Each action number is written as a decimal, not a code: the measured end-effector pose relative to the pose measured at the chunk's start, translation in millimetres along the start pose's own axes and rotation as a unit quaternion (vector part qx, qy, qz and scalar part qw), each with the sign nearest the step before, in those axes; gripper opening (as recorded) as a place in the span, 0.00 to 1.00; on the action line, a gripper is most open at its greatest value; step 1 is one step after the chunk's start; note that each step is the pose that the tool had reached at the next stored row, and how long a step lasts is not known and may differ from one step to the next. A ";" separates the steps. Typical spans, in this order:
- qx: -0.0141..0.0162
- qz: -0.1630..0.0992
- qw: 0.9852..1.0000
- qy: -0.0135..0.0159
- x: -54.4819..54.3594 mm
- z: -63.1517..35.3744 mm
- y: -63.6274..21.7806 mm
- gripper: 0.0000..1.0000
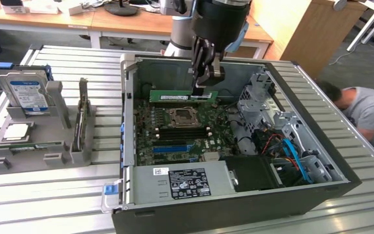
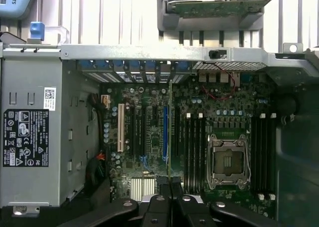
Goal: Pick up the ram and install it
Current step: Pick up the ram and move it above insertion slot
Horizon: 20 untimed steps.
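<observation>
Your end effector (image 1: pixel 202 89) is closed narrow on the ram (image 1: pixel 174 96), gripping its upper edge near one end, with the stick on edge and level. It hangs inside the open computer case (image 1: pixel 128 97), above the motherboard (image 1: pixel 174 141), on the power-supply side of the processor socket (image 1: pixel 185 116). The pick-up looks done. The seating does not: the ram appears to stand proud of the board, but you cannot tell whether it touches a slot. The second stick (image 1: pixel 81 117) sits in the grey holder (image 1: pixel 37 161) on the table (image 1: pixel 44 195).
</observation>
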<state>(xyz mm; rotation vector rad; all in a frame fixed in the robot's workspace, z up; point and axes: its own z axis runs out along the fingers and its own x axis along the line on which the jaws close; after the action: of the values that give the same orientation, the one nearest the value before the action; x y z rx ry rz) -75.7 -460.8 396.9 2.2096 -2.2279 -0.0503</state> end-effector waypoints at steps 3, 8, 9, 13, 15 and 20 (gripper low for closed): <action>0.001 0.000 1.000 -0.005 -0.1 0.0 0.0 0.12; 0.001 0.000 1.000 -0.005 0.0 0.0 -0.4 0.12; 0.001 0.000 1.000 -0.005 0.1 0.1 -1.2 0.12; 0.001 0.001 1.000 -0.005 0.0 0.4 -7.4 0.12; 0.001 0.001 1.000 -0.005 -0.1 0.5 -11.8 0.12; 0.001 0.001 1.000 -0.005 -0.1 0.8 -20.4 0.12</action>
<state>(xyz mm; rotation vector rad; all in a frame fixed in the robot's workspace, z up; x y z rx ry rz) -55.3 -460.8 395.6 2.2125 -2.2366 -0.0609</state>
